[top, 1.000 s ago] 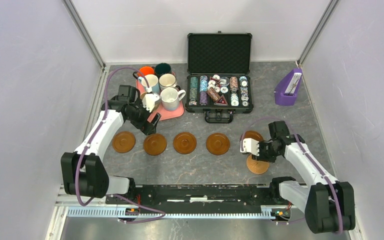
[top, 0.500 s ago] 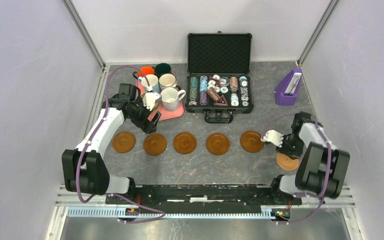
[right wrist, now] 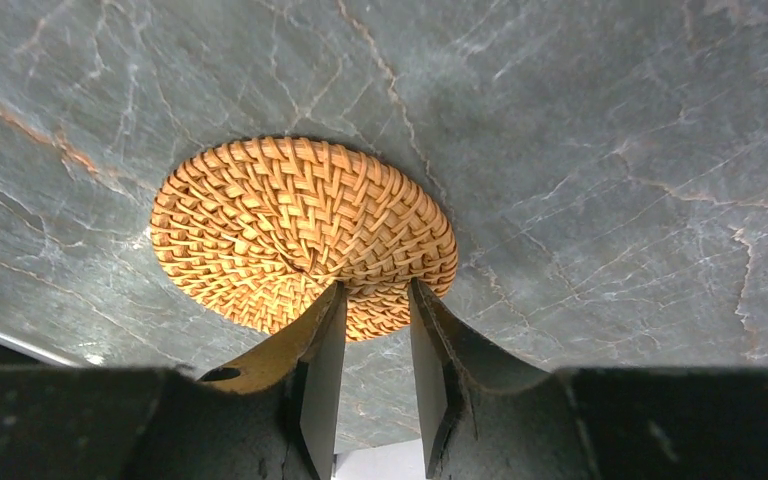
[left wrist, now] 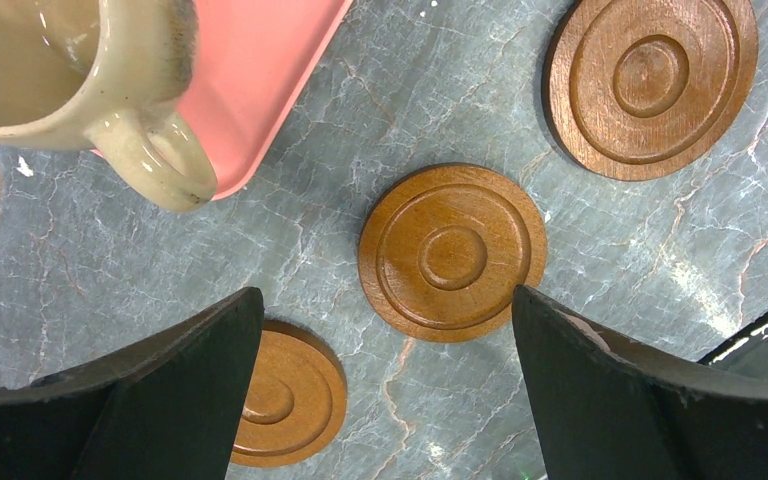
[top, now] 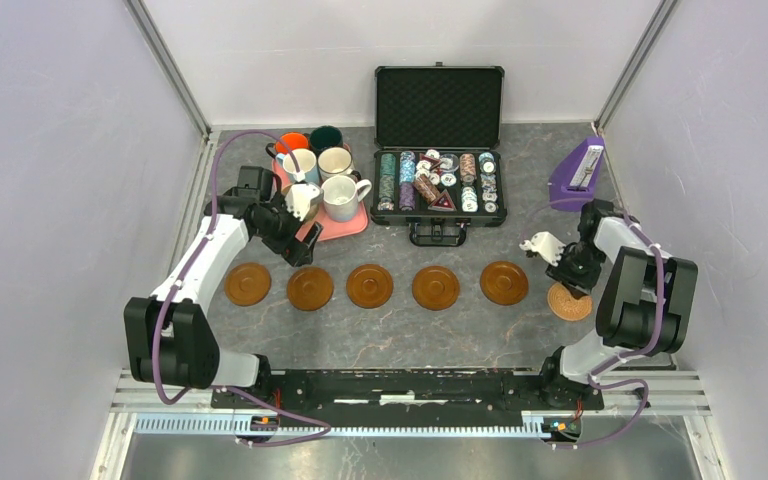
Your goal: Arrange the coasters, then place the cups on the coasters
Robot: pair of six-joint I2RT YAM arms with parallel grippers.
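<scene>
Under right tool (right wrist: 375, 305): woven coaster (right wrist: 290, 230).

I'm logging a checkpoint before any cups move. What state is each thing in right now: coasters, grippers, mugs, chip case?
Wooden coasters, five flat in a row, bare.
Woven coaster, flat on the table, right of the row.
Right gripper, slightly open, fingertips on top of the woven coaster.
Left gripper, open, above the wooden coasters.
Mugs, upright on the pink tray.
Chip case, open, lid up.
</scene>
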